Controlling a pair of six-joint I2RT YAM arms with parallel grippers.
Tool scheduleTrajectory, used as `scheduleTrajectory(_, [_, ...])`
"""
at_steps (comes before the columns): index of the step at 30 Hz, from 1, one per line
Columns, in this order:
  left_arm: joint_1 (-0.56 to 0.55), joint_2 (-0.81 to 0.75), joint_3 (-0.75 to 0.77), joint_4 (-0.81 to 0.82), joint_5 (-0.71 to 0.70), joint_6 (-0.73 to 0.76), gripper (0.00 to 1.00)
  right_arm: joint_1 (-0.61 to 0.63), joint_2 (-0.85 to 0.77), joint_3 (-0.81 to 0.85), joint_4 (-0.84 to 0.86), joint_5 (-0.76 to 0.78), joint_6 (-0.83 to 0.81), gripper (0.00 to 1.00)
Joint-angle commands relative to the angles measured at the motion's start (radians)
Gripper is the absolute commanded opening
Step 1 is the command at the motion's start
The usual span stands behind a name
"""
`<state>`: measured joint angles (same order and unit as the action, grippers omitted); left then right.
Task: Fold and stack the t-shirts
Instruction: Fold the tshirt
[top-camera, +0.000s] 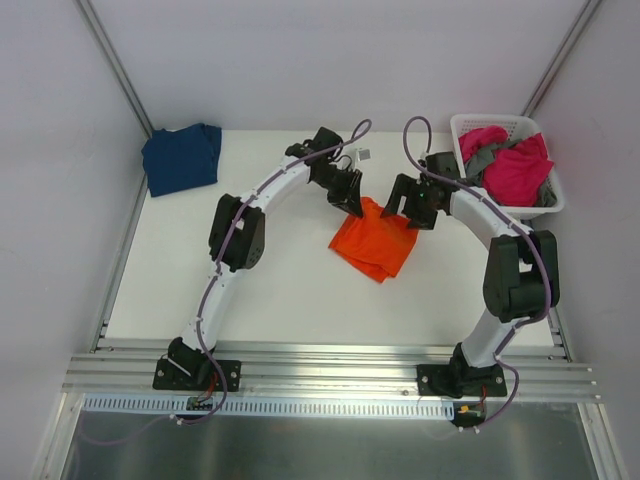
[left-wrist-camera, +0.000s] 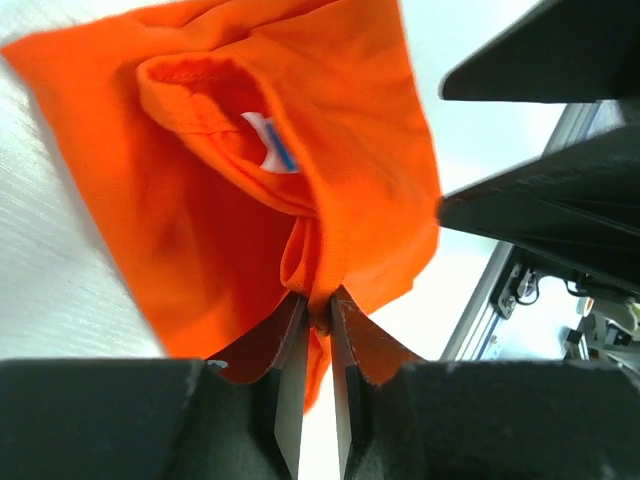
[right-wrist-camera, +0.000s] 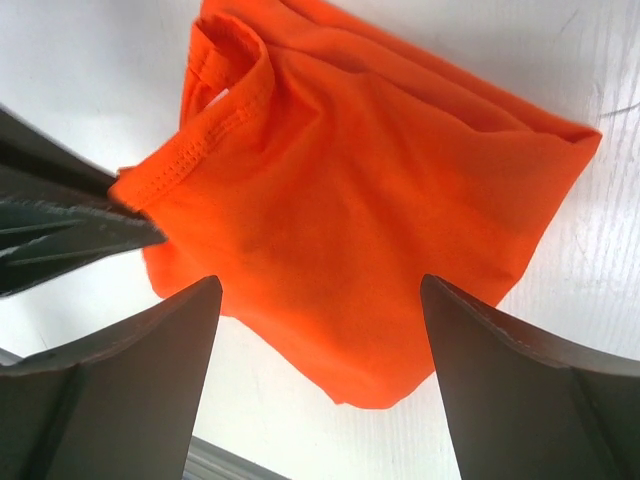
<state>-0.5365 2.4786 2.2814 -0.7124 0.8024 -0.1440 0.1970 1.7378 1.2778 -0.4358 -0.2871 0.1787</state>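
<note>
A bright orange t-shirt (top-camera: 375, 245) lies crumpled, partly folded, in the middle of the table. My left gripper (top-camera: 350, 200) is at its far left corner, shut on a pinch of orange cloth (left-wrist-camera: 300, 200) near the collar; the fold sits squeezed between the fingertips of that gripper (left-wrist-camera: 318, 300). My right gripper (top-camera: 408, 210) hovers over the shirt's far right edge, open, with the orange cloth (right-wrist-camera: 370, 200) below and nothing between the fingers of this gripper (right-wrist-camera: 320, 285). A navy blue t-shirt (top-camera: 182, 158) lies folded at the back left.
A white slotted basket (top-camera: 460, 125) stands at the back right, holding a magenta pink shirt (top-camera: 520, 170) and a grey one (top-camera: 480, 158). An aluminium rail (top-camera: 330, 360) runs along the table's near edge. Both grippers are close together over the orange shirt.
</note>
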Motion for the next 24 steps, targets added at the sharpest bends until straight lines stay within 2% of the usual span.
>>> scheduleTrajectory(1, [0.001,0.058,-0.043,-0.012,0.004,0.024,0.14,-0.001,-0.064,-0.02,0.012,0.013,0.001,0.86])
scheduleTrajectory(5, [0.0,0.074,-0.117,-0.024,0.04,0.011,0.15,-0.001,-0.076,-0.029,0.015,0.012,0.002,0.86])
scheduleTrajectory(12, [-0.002,0.092,-0.102,-0.024,0.023,-0.002,0.16,-0.001,-0.075,-0.046,0.051,-0.024,0.054,0.87])
scheduleTrajectory(18, [0.001,0.057,-0.112,-0.025,0.017,0.001,0.15,0.034,0.015,0.073,0.071,-0.072,0.025,0.87])
scheduleTrajectory(24, [0.001,0.029,-0.138,-0.027,-0.009,0.006,0.16,0.055,0.167,0.195,0.091,-0.092,-0.008,0.76])
